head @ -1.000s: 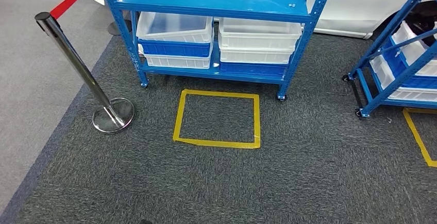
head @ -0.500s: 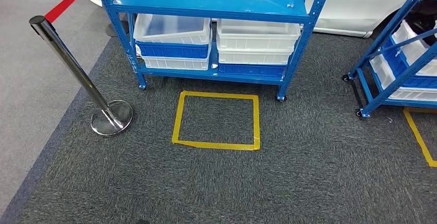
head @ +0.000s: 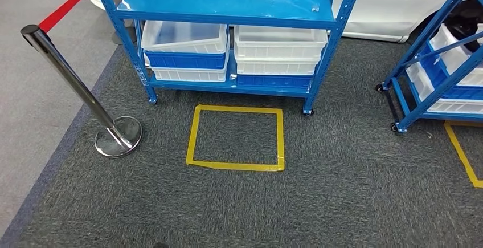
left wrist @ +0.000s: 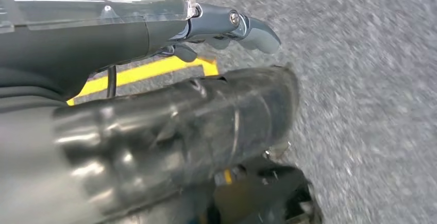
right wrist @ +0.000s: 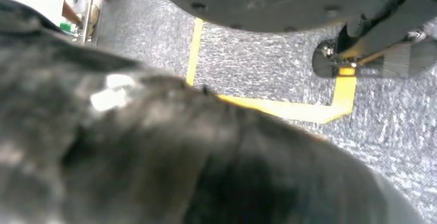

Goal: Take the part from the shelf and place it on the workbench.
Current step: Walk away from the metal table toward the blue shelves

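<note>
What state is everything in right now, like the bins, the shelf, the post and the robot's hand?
Blue shelf: upright on the carpet, top board bare apart from small specks.
Bins: stacked in two piles on the bottom shelf; the top left one sits tilted.
Yellow tape square: flat on the carpet, nothing inside it.
Chrome post: standing, red belt attached.
Left hand: hanging over the carpet, holding nothing.

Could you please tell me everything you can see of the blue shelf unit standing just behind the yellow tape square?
The blue shelf unit is painted metal with perforated uprights, standing upright on small feet on the grey carpet, just beyond the yellow tape square. Its upper deck is bare apart from small pale specks near the right rear. The lower deck holds two side-by-side stacks of white and blue plastic bins; the top left one sits tilted. No part is identifiable.
</note>
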You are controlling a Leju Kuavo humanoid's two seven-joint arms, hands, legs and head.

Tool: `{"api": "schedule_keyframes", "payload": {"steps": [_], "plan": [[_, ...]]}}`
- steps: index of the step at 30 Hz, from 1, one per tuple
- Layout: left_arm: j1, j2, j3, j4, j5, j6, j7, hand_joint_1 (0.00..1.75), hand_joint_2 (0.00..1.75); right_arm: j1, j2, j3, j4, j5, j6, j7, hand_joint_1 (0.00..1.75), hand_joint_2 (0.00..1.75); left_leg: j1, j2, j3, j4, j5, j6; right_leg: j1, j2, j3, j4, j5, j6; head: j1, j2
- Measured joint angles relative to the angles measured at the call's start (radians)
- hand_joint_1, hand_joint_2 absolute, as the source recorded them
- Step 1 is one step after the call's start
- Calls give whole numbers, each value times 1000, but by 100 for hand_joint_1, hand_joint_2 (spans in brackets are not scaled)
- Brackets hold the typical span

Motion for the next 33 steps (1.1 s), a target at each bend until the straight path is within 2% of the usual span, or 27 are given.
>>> {"api": "schedule_keyframes", "payload": {"steps": [2,3,4,6,7,8,9,10,11,12,13,15,17,18,19,20,22,23,24,25,26,27,28,30,33], "plan": [[2,0,0,0,1,0,0,0,0,-1,0,0,0,0,0,0,0,0,6,0,11,-10,18,8,0,-2,5,6,-11,12,0,0],[2,-1,0,0,2,0,0,0,0,-2,-1,0,0,1,0,0,0,0,9,1,18,-16,20,13,-1,-3,-1,27,-24,18,0,0],[1,-1,0,0,2,0,0,0,0,-2,-1,0,0,1,0,0,0,0,12,1,23,-22,20,18,-4,-3,-22,69,-46,25,1,0],[-1,-1,0,0,2,0,0,0,0,-1,-1,0,0,1,0,0,0,0,12,2,30,-24,14,24,-10,-4,-97,198,-96,38,2,0],[-1,-1,0,0,2,0,0,0,0,0,-1,0,0,1,0,0,0,0,12,2,33,-24,10,24,-14,-4,-134,252,-108,42,2,0],[0,-1,0,0,2,0,0,0,0,0,-1,0,0,2,0,0,0,0,12,2,38,-24,6,24,-17,-5,-156,274,-99,46,2,0],[0,-1,0,0,2,0,0,0,0,0,-1,0,0,2,0,0,0,0,12,1,45,-24,0,22,-20,-5,-158,257,-69,48,2,0],[1,-1,1,0,2,0,0,0,0,1,-1,0,0,2,0,0,0,0,13,0,54,-24,-6,19,-23,-6,-142,205,-23,49,2,0],[2,-1,1,0,2,-1,0,0,0,3,-2,0,0,2,0,0,0,0,13,-1,61,-24,-13,15,-24,-7,-119,138,20,47,2,0],[2,-2,1,0,2,-2,0,0,0,5,-2,0,0,3,0,0,0,0,12,-1,66,-22,-20,9,-23,-9,-96,77,49,43,2,0],[2,-2,1,0,2,-3,0,0,0,5,-2,0,0,3,0,0,0,0,10,-1,68,-22,-26,3,-20,-9,-82,38,63,37,2,0],[0,-2,1,0,2,-3,0,0,0,3,-2,0,0,5,1,0,0,0,7,0,72,-26,-33,-10,-14,-9,-75,18,57,23,2,0],[-2,-1,1,0,2,-2,-1,0,0,3,-2,0,0,8,1,0,0,0,9,0,81,-26,-40,-20,-17,-7,-65,10,54,8,2,0],[-3,-1,1,0,2,-2,-1,0,0,4,-2,0,0,10,1,0,0,0,10,0,77,-8,-51,-25,-19,-8,-57,4,52,0,1,0],[-4,-1,1,0,2,-2,-1,0,0,4,-2,0,0,11,1,0,0,0,11,0,62,29,-71,-28,-21,-9,-49,-1,51,-7,0,0],[-3,0,1,0,2,-1,-1,0,0,4,-2,0,0,11,1,0,0,0,12,0,32,87,-97,-31,-19,-11,-44,-3,47,-13,0,0],[-2,0,2,0,2,-1,-1,0,0,3,-2,0,0,12,1,0,0,0,12,0,-46,216,-139,-34,-14,-10,-35,-3,39,-21,-1,0],[0,0,2,0,2,-1,-1,0,0,3,-2,0,0,12,2,0,0,0,12,0,-73,250,-137,-34,-12,-9,-29,-3,33,-23,-1,0],[1,0,2,0,2,-1,0,0,0,3,-2,0,0,13,2,0,0,0,12,0,-82,246,-114,-32,-11,-7,-21,-3,27,-22,-1,0],[2,0,2,0,2,-1,0,0,0,4,-2,0,0,13,2,0,0,0,12,0,-72,205,-74,-29,-9,-5,-11,-3,20,-21,-1,0],[3,1,3,0,2,-1,1,0,0,4,-2,0,0,14,3,0,0,0,11,0,-50,139,-27,-23,-8,-4,-3,-3,12,-19,-1,0],[3,2,3,0,2,0,1,0,0,4,-1,0,1,15,3,0,0,0,8,0,-26,78,4,-17,-6,-4,4,-2,5,-15,0,0],[3,3,4,0,2,0,2,0,0,3,-1,0,1,15,3,0,0,0,5,0,-6,31,22,-11,-4,-3,7,-1,-2,-10,0,0],[1,5,5,0,1,1,2,0,0,1,-1,0,1,17,3,0,0,0,-1,-1,10,-1,18,-2,-4,-4,10,-3,-10,1,0,0],[3,7,6,0,1,2,2,0,0,-2,-1,0,1,17,3,-1,0,0,5,-2,26,-24,16,11,-5,-6,16,5,-24,16,1,0]]}}
